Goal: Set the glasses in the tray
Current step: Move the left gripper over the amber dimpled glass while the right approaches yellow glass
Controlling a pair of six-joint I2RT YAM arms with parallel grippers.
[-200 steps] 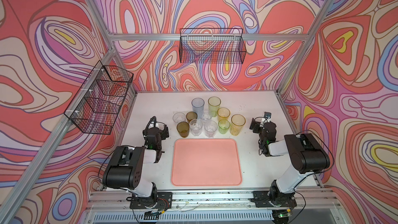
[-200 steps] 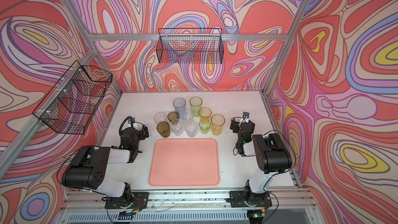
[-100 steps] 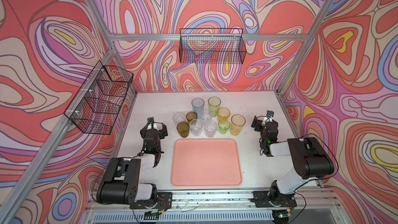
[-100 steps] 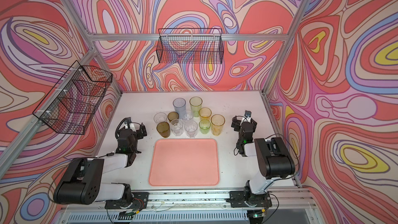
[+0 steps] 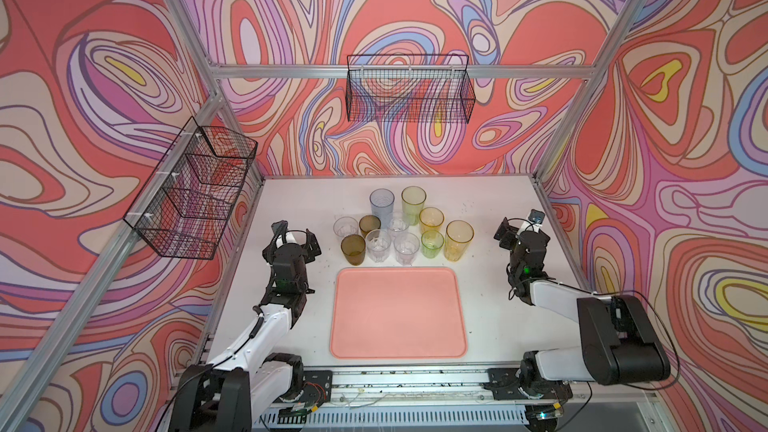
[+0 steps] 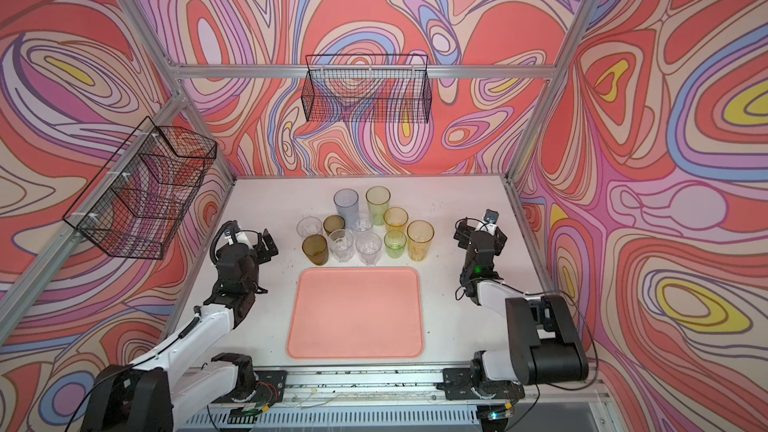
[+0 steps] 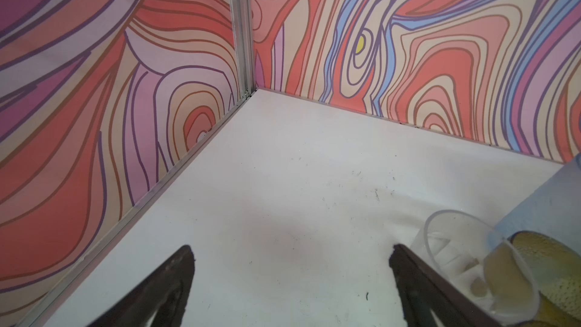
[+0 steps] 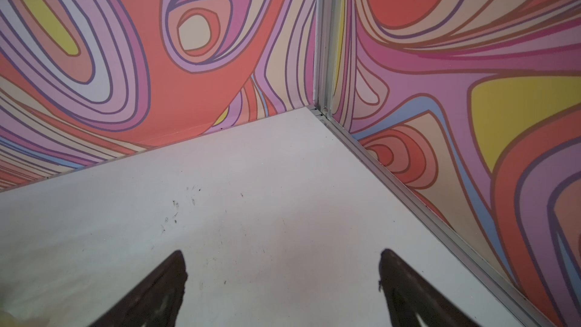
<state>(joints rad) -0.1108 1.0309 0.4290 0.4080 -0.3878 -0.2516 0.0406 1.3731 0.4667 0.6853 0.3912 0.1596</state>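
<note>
Between left gripper [image 5: 296, 234] and right gripper [image 5: 517, 228], glasses [image 5: 379, 243] cluster on the bench [image 5: 482, 209] beside the tray [image 5: 399, 313]; both grippers open, empty.

**Colours & patterns**

Tray [image 5: 399, 313]: plain salmon-pink. Glasses [image 5: 397, 224]: 4 clear faceted; brown ones [image 5: 353, 249] x2; green one [image 5: 432, 243]; yellow-orange one [image 5: 431, 220]; taller pale blue one [image 5: 381, 203], yellow-green one [image 5: 413, 201], yellow one [image 5: 459, 238]. Table [image 5: 490, 284] white w/ dark specks. Walls [image 5: 415, 6]: swirls in red, lilac, beige, blue, yellow. Wire baskets [image 5: 409, 97] black. Arms [image 5: 266, 326] white & black.
</note>
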